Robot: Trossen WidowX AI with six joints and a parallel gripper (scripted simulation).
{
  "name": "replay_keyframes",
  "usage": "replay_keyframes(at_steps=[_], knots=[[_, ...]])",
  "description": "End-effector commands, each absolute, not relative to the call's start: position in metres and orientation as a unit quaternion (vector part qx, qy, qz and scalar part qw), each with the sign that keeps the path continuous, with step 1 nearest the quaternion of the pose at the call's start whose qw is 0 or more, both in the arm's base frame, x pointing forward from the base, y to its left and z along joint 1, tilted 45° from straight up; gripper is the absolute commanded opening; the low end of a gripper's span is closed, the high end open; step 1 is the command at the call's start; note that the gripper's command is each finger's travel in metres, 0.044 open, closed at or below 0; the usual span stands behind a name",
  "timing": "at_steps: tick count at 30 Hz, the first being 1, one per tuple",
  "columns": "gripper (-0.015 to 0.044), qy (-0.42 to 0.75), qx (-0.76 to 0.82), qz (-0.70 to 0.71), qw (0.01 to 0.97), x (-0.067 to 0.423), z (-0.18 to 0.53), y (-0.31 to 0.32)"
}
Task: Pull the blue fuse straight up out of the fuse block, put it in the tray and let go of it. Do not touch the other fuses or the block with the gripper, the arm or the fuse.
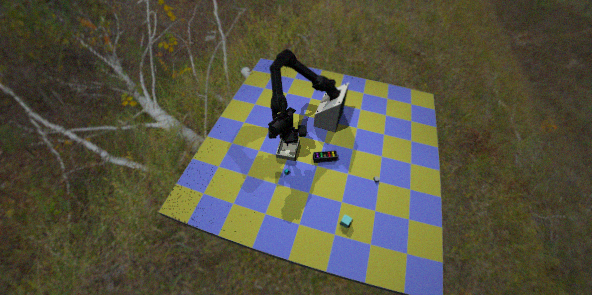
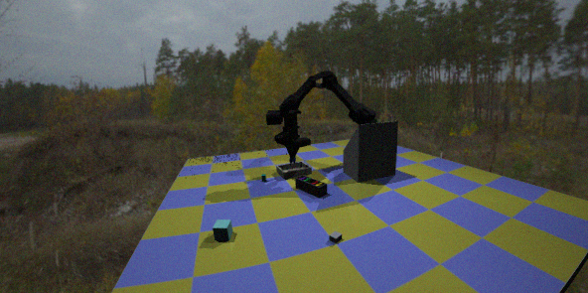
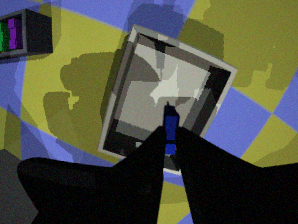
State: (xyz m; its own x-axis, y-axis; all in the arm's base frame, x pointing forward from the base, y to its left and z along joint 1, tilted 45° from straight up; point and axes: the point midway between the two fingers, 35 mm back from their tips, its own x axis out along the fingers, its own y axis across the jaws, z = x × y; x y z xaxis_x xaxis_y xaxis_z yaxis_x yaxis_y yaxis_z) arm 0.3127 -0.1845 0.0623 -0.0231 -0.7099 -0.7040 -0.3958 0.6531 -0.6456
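Observation:
My gripper (image 1: 289,139) (image 2: 292,161) (image 3: 169,132) points down over the tray (image 1: 286,159) (image 2: 297,174) (image 3: 226,68). It is shut on the blue fuse (image 3: 171,124), which stands out between the fingertips in the wrist view. The tray is pale grey and open-topped, and the fuse appears above its near part in the wrist view. The exact height of the fuse over the tray floor is hard to tell. The black fuse block (image 1: 325,159) (image 2: 311,189) (image 3: 40,31) stands beside the tray, apart from the gripper. It holds several coloured fuses, among them a purple fuse (image 3: 15,34).
A small teal block (image 1: 287,171) (image 2: 263,178) lies near the tray. A larger teal cube (image 1: 346,221) (image 2: 222,230) and a small grey piece (image 1: 376,179) (image 2: 336,236) lie farther off. The arm's grey pedestal (image 1: 327,119) (image 2: 377,152) stands behind the block.

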Motion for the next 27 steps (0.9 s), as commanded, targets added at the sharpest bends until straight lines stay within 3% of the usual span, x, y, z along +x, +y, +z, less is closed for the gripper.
replay_keyframes(at_steps=[1, 8, 20, 27], knots=[[0.0, 0.704, -0.394, -0.131, 0.575, 0.311, 0.055, -0.188], [0.0, 0.704, -0.395, -0.131, 0.575, 0.31, 0.052, -0.192], [0.0315, 0.703, -0.394, -0.136, 0.576, 0.311, 0.055, -0.192], [0.033, 0.704, -0.394, -0.131, 0.576, 0.311, 0.08, -0.164]])
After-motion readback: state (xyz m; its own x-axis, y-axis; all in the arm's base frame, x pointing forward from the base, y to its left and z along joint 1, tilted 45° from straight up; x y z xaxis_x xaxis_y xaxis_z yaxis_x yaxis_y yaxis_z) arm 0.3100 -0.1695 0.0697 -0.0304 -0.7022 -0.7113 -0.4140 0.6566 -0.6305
